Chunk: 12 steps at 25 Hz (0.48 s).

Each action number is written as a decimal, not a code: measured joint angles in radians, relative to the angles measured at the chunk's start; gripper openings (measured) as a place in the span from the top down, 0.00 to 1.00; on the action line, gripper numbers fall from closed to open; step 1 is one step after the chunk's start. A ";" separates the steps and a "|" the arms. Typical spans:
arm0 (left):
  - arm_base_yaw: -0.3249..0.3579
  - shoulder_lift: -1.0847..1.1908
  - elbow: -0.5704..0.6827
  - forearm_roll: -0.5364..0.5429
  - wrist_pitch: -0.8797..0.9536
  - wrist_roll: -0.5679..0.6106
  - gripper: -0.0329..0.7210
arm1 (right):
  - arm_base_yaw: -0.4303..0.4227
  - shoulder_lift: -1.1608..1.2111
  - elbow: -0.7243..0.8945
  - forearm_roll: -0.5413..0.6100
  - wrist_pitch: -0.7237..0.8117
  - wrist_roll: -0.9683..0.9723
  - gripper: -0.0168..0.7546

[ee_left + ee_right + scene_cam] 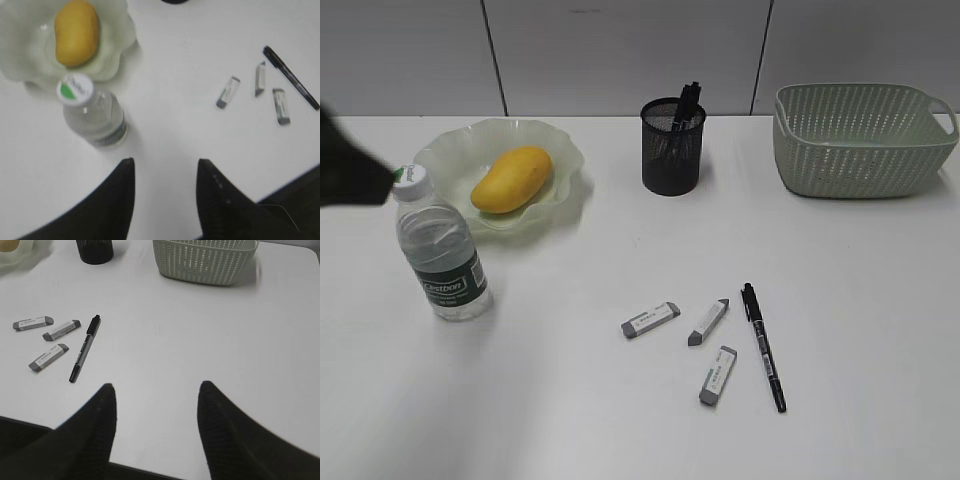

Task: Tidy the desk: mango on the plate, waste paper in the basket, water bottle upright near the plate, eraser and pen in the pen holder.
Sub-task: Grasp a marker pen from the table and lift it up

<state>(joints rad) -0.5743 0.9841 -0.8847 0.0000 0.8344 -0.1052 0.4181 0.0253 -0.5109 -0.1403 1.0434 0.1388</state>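
The yellow mango (512, 179) lies in the pale green plate (450, 150). In front of the plate, the water bottle (440, 250) stands upright. My left gripper (166, 162) hangs open above the desk just short of the bottle (95, 117), with nothing between its jaws; in the exterior view it is a dark blur at the left edge. Three grey erasers (650, 320) (708, 322) (718, 376) and a black pen (763, 345) lie on the desk at centre right. My right gripper (156, 386) is open and empty near the front edge. The waste paper is out of view.
The black mesh pen holder (672, 147) stands at the back centre with dark pens in it. The sage-green basket (860, 140) sits at the back right. The desk's front edge shows as a dark strip under both grippers.
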 joint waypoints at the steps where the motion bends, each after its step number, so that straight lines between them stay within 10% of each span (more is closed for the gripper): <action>1: 0.000 -0.101 0.041 -0.011 0.041 0.004 0.52 | 0.000 0.000 0.000 0.000 0.000 0.000 0.43; 12: 0.031 -0.880 0.336 0.088 0.236 0.011 0.45 | 0.000 0.000 0.000 0.000 0.000 0.000 0.43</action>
<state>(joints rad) -0.5437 0.1041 -0.5483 0.0876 1.0702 -0.0942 0.4181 0.0253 -0.5109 -0.1403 1.0434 0.1388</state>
